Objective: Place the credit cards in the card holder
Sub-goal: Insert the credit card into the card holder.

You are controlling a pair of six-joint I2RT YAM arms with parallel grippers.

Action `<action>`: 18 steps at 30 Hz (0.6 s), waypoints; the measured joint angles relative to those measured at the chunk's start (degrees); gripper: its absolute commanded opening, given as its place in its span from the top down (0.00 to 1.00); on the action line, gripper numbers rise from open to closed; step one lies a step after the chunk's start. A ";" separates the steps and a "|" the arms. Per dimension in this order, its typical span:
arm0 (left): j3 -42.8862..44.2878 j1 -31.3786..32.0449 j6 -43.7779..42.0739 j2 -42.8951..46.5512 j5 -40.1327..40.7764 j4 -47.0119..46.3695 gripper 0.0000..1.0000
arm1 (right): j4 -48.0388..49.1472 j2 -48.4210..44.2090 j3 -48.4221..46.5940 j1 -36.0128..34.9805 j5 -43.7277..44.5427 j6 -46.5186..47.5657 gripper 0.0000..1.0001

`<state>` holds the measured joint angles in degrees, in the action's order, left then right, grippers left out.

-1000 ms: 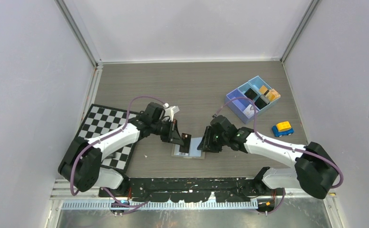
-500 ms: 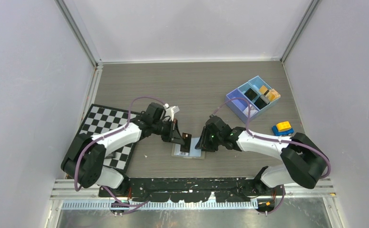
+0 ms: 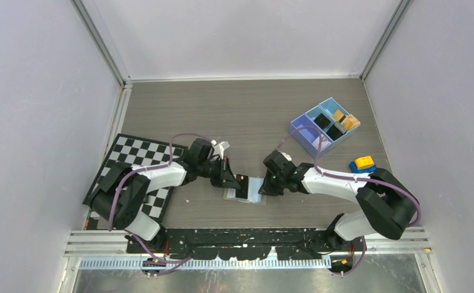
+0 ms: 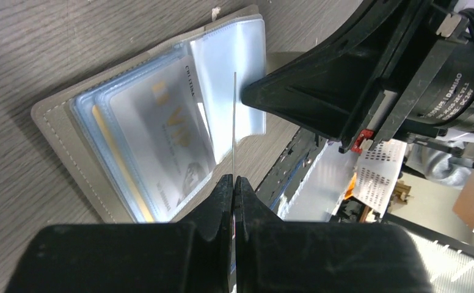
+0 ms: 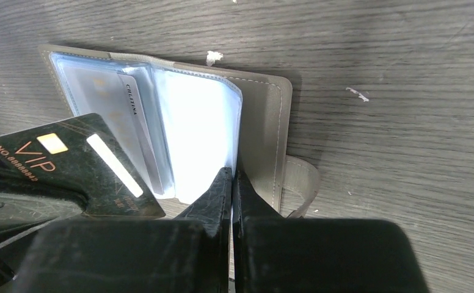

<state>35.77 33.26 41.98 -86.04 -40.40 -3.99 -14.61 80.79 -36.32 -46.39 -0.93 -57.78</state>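
Note:
The grey-taupe card holder point(image 3: 256, 196) lies open on the table between the arms. It also shows in the left wrist view point(image 4: 57, 131) and the right wrist view point(image 5: 265, 116). A whitish card point(image 4: 161, 131) and an orange-edged card sit in its left pockets. My left gripper point(image 3: 233, 179) point(image 4: 233, 180) is shut on a black VIP card point(image 3: 242, 187) point(image 5: 79, 165). The card is seen edge-on point(image 4: 234, 122) over the clear pocket page point(image 5: 198, 134). My right gripper point(image 3: 263, 188) point(image 5: 232, 176) is shut on the edge of that clear page and holds it up.
A blue three-compartment tray point(image 3: 303, 135) with black and orange items stands at the back right. A blue and yellow toy car point(image 3: 362, 165) lies behind the right arm. A checkerboard point(image 3: 131, 160) lies at the left.
Both grippers have dropped lower and closer onto the holder. The black card has moved down and right over the open pockets. The right arm's elbow has drawn in to the left.

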 measured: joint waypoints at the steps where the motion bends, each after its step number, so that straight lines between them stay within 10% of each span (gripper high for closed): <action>1: -0.22 0.00 0.92 -0.76 -0.33 -1.38 1.00 | 0.00 0.11 -0.02 0.00 0.02 -0.02 0.99; 18: -0.24 -0.02 1.31 -6.82 -1.22 -4.37 1.00 | -0.04 0.37 -0.15 0.00 0.02 0.00 1.00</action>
<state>35.53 33.23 43.29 -92.86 -41.63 -8.36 -14.66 81.17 -36.47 -46.39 -0.91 -57.78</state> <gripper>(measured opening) 0.010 0.028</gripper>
